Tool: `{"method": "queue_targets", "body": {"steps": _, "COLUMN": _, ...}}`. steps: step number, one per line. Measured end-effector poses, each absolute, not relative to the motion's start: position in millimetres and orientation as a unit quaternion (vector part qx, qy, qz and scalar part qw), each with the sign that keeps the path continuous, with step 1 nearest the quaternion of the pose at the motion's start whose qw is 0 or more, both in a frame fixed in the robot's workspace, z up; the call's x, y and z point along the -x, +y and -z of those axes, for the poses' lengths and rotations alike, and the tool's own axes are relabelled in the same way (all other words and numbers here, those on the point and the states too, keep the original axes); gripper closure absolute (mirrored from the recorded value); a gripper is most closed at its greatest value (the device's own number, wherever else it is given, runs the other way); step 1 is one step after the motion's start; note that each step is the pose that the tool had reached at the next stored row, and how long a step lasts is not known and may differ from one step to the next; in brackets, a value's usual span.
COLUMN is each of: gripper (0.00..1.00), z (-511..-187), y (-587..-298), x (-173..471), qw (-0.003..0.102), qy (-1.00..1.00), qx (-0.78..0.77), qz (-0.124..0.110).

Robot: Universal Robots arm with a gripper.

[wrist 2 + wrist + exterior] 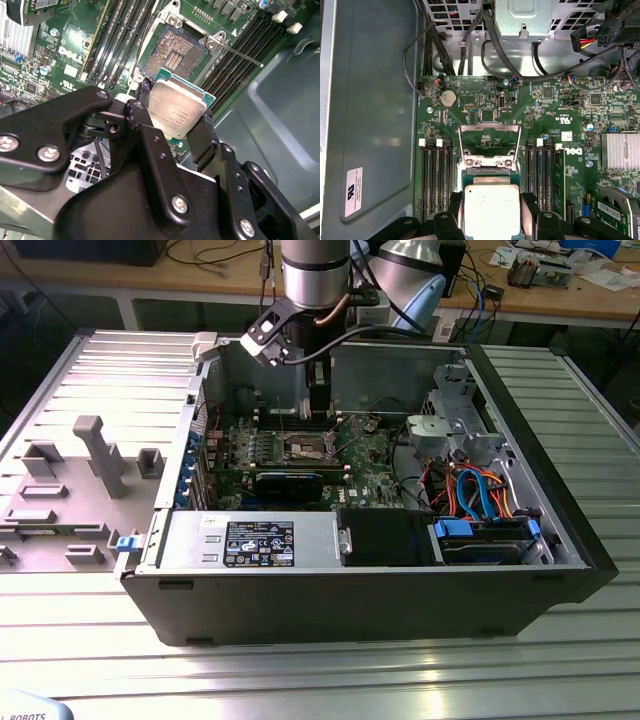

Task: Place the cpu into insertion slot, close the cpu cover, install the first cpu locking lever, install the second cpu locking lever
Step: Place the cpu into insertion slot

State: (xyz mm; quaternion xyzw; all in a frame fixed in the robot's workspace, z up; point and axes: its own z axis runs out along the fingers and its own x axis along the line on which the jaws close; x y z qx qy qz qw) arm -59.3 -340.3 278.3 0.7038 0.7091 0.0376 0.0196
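Note:
My gripper (176,107) is shut on the cpu (177,112), a small square chip with a dull silver top, pinched at two opposite edges by the black fingers (454,205). The cpu (491,210) hangs just above the green board, beside the open insertion slot (175,52), whose dark pin field lies bare inside a silver rim. The cpu cover (490,135) is swung open, standing up past the slot as a thin silver frame. One locking lever (241,54) juts out free as a thin rod. In the exterior view the gripper (318,412) reaches down inside the case above the insertion slot (308,447).
Long black memory slots (436,180) flank the socket on both sides. A finned heat sink (620,150) and black cable bundles (470,45) lie nearby. The case's metal wall (370,125) stands close on one side. A grey fixture tray (70,490) lies at the exterior view's left.

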Motion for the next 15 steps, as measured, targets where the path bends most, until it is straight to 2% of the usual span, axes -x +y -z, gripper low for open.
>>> {"method": "queue_targets", "body": {"steps": 15, "gripper": 0.46, "z": -271.8, "y": -340.3, "x": 59.5, "qw": 0.019, "qy": 0.711, "qx": -0.702, "qz": -0.037}}
